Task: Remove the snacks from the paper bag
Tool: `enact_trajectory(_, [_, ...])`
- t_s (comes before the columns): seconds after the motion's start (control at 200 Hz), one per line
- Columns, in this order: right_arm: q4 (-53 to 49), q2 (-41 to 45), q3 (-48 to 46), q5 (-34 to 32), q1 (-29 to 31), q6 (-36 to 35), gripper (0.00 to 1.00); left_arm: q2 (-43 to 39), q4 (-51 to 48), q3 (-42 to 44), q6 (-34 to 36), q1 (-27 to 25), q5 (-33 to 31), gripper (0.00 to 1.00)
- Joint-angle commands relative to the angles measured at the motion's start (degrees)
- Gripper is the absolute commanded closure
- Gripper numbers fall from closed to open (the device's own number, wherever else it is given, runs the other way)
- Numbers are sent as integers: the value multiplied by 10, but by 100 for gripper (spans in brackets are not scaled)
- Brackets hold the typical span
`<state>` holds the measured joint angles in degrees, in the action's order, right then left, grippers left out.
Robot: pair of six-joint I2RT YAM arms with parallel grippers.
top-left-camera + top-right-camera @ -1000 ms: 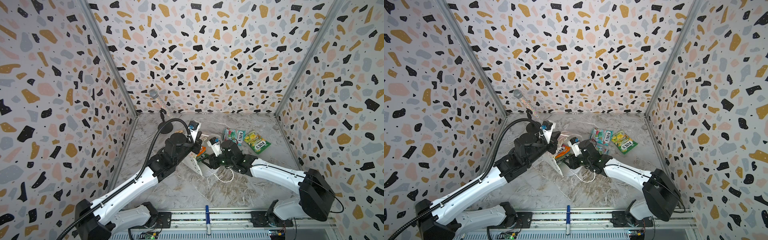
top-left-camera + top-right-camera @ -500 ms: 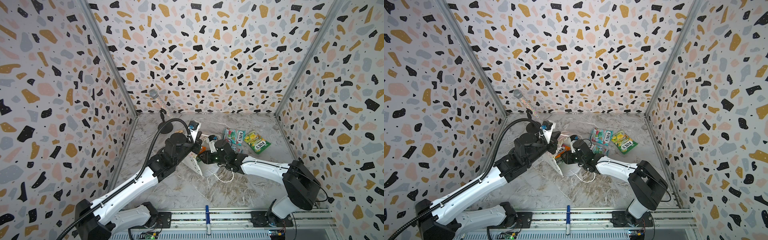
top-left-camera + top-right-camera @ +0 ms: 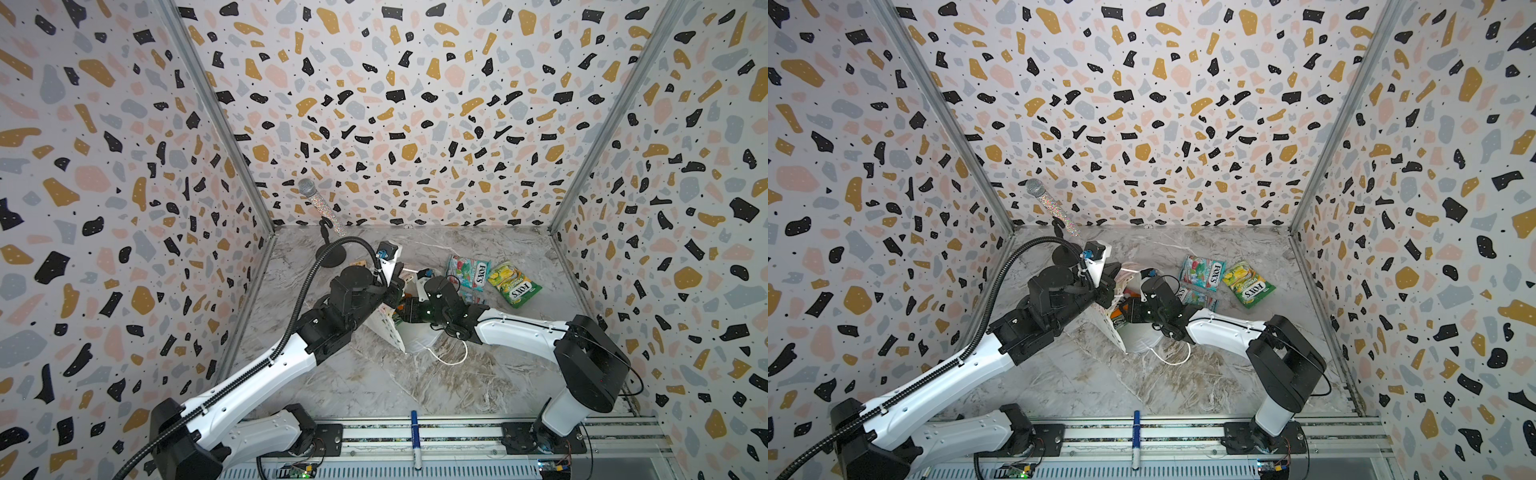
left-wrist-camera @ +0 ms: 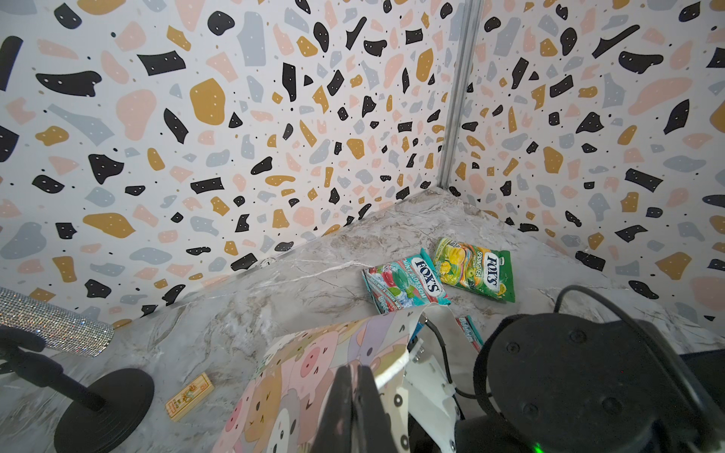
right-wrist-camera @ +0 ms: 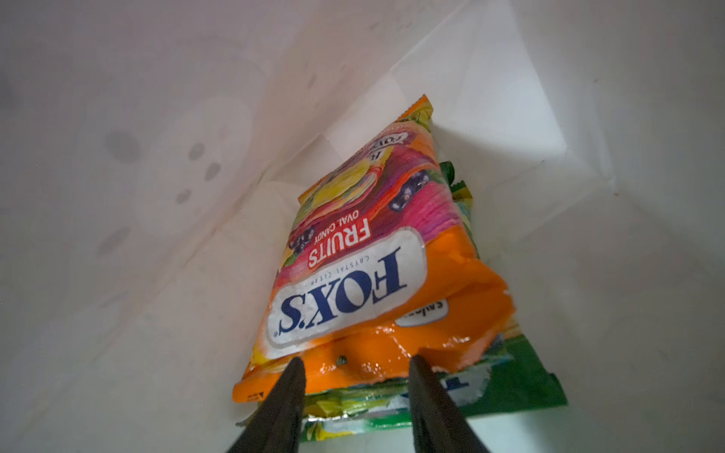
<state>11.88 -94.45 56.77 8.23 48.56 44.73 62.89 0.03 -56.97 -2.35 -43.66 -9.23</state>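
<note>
The paper bag (image 3: pixel 388 328) (image 3: pixel 1113 328) lies on its side. Its outer face shows pastel cartoon animal faces in the left wrist view (image 4: pixel 298 364). My left gripper (image 4: pixel 355 366) (image 3: pixel 397 286) is shut on the bag's upper rim and holds the mouth up. My right gripper (image 5: pixel 357 357) (image 3: pixel 405 309) is open inside the mouth. Its fingertips stand either side of the near end of an orange snack packet (image 5: pixel 353 255). That packet lies on yellow-green packets (image 5: pixel 490 388) inside the bag. A teal-red packet (image 3: pixel 467 272) (image 4: pixel 404 280) and a yellow-green packet (image 3: pixel 513 284) (image 4: pixel 474 268) lie on the table beyond the bag.
A glitter microphone (image 3: pixel 320 203) on a black round-based stand (image 3: pixel 330 259) sits at the back left, with a small tan wooden block (image 4: pixel 189 396) beside it. The bag's white cord handle (image 3: pixel 449 359) trails on the marble. A blue pen (image 3: pixel 415 436) lies on the front rail. Patterned walls enclose three sides.
My right gripper has moved left, further into the bag's mouth, up to the orange packet. The left gripper has kept its hold on the rim without moving.
</note>
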Motion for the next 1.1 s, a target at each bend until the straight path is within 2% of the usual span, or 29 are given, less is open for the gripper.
enact_trajectory(0.0, [-10,4,18,-18,2,7,52,-12,23,-1,-1,1,1,100])
enact_trajectory(1.091, [-34,17,14,-104,2,29,40,-11,23,-1,-2,1,2,100])
